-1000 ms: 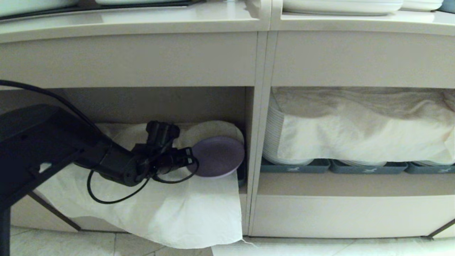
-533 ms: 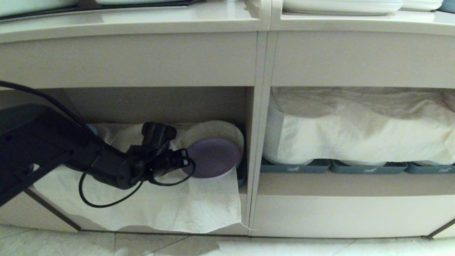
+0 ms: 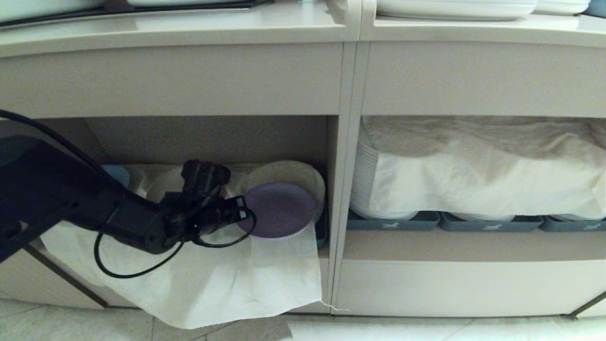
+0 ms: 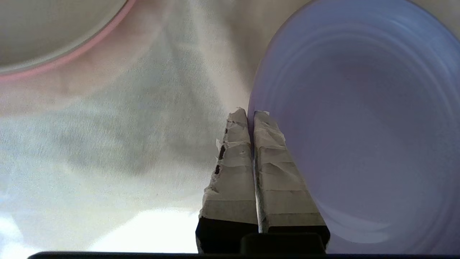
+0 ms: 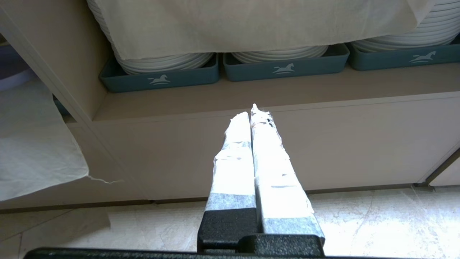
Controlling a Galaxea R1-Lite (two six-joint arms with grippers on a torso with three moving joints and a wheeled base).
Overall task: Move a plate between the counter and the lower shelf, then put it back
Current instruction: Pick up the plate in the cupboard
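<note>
Head view shows the lower shelf (image 3: 213, 142) as a narrow niche, roofed low by the counter (image 3: 189, 33) front and walled at its right by an upright divider (image 3: 342, 189), with the front edge open. At the shelf's right end, close to that divider, the lavender plate (image 3: 281, 209) is pinched by its near rim in the left claw (image 3: 241, 215), fingers (image 4: 251, 162) pressed together on it. A wrinkled white cloth (image 3: 227, 279) lies under the plate and hangs over the shelf's front edge. A beige-pink plate (image 4: 54, 32) lies nearby. Right claw (image 5: 253, 118), fingers pressed together and holding nothing, hangs before the wider niche's blue-grey trays (image 5: 161, 77) of white plates (image 5: 165, 61).
</note>
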